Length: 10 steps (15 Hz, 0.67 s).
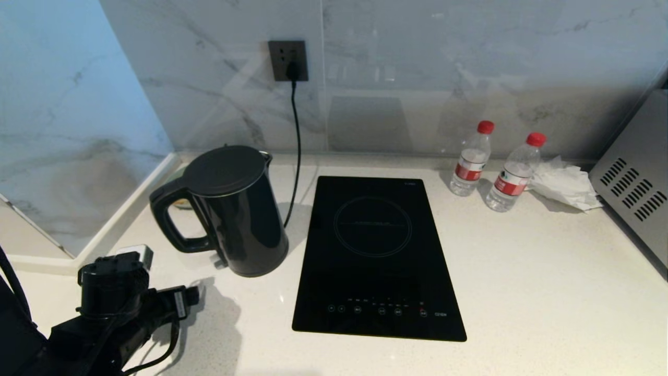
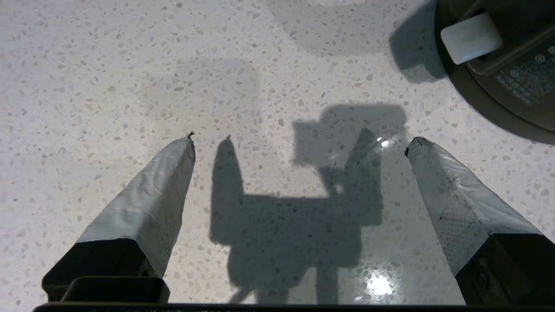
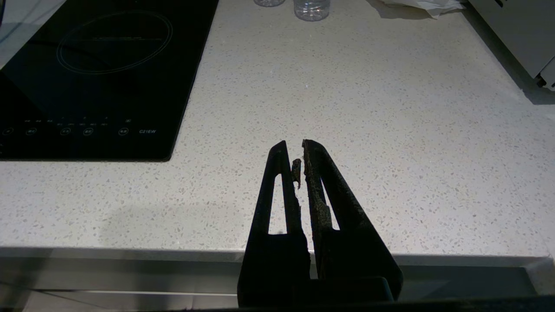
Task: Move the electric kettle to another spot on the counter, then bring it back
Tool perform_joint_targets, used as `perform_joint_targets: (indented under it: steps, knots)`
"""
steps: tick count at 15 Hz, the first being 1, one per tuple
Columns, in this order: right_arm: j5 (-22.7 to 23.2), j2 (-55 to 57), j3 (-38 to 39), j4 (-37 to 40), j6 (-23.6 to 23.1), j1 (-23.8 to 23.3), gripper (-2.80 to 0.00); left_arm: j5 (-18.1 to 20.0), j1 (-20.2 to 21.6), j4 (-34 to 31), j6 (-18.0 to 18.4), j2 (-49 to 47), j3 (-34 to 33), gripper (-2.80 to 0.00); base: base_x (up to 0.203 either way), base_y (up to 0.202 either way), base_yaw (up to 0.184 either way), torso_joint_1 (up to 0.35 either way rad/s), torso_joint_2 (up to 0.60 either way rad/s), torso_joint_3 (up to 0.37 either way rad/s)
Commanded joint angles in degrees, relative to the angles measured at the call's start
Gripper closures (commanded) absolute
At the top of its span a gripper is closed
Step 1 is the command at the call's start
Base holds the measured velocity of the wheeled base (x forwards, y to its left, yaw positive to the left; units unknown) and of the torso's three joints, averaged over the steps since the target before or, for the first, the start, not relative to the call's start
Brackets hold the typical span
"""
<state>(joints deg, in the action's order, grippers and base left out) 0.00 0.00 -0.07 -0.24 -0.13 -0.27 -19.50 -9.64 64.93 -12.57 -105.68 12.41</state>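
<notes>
Two arms belong to this robot, and only the left one shows in the head view, low at the near left corner of the counter [image 1: 522, 282]. The left gripper [image 2: 299, 143] hangs over bare speckled stone with its two taped fingers [image 2: 147, 208] spread wide apart and nothing between them; its shadow falls on the worktop below. The electric kettle [image 1: 229, 209] stands upright on the counter at the back left, just left of the black glass cooktop [image 1: 376, 256], its loop handle turned toward the left arm and its lid closed. From the left wrist view only the kettle's lower edge and a small white switch tab [image 2: 470, 39] show at the corner, near the gripper but apart from it. A black cord [image 1: 297, 141] runs down from the wall socket [image 1: 287, 60] behind the kettle. The right gripper [image 3: 300, 149] sits by the counter's front edge, right of the cooktop, fingers drawn nearly together with a small dark bit between their tips. Two red-capped water bottles [image 1: 496, 164] stand at the back right beside crumpled white paper [image 1: 566, 183].
</notes>
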Motion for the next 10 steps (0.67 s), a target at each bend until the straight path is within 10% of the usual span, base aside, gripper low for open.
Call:
perform_joint_targets:
  steps: [1, 10]
  knots:
    - [-0.09, 0.00, -0.01, -0.02, -0.04, 0.00, 0.00, -0.12, -0.38, 4.23, 2.10, -0.04, -3.17, -2.80, 0.000, 0.000, 0.000, 0.000, 0.00, 0.000]
    - [0.00, 0.00, -0.01, -0.02, -0.04, 0.00, 0.00, 0.26, 0.50, 11.89, 2.38, -1.28, -9.77, -2.80, 0.000, 0.000, 0.000, 0.001, 0.00, -0.021]
